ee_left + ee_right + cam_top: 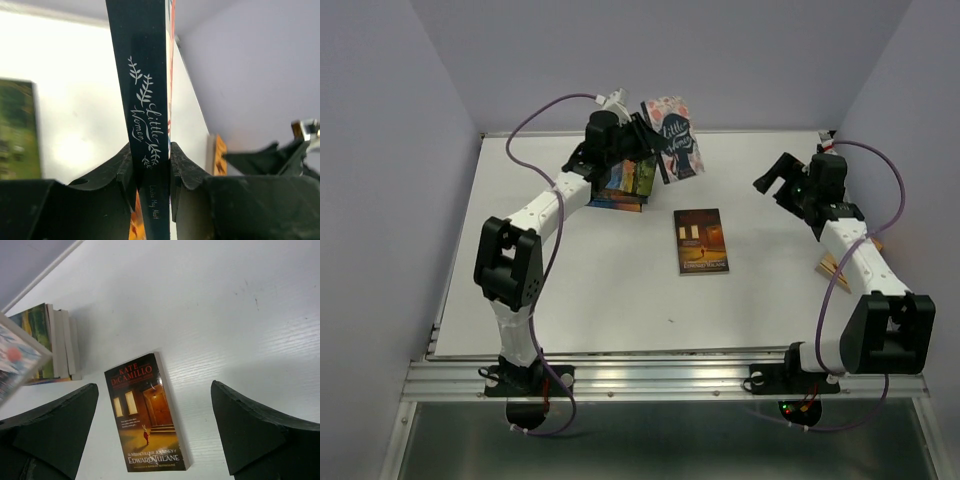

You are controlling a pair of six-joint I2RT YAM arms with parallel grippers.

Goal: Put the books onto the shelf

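Two paperbacks are off on their own. One is Little Women (672, 138), a thin glossy book with a dark navy spine, white leafy script lettering and a pink flowered cover. The left gripper (642, 132) has it pinched at the spine, rough black fingers (186, 167) pressed against both covers. The book is up in the air over the far edge of the white table (600, 300), tilted and not touching anything.

Right below that gripper, near the far edge and left of the middle, there's a small pile of books (625, 186). It has a green and orange picture cover and pale page blocks showing at the side; can't tell how many are in it.

The other loner is The Miraculous Journey of Edward Tulane (701, 241), with a brown and orange cover showing a lit doorway. It lies flat, face up, around the middle of the table.

The right gripper (780, 178) hangs over the right side with its dark wedge-shaped fingers spread wide and nothing in them. From its wrist view the brown book shows between the two fingers, well apart from them.
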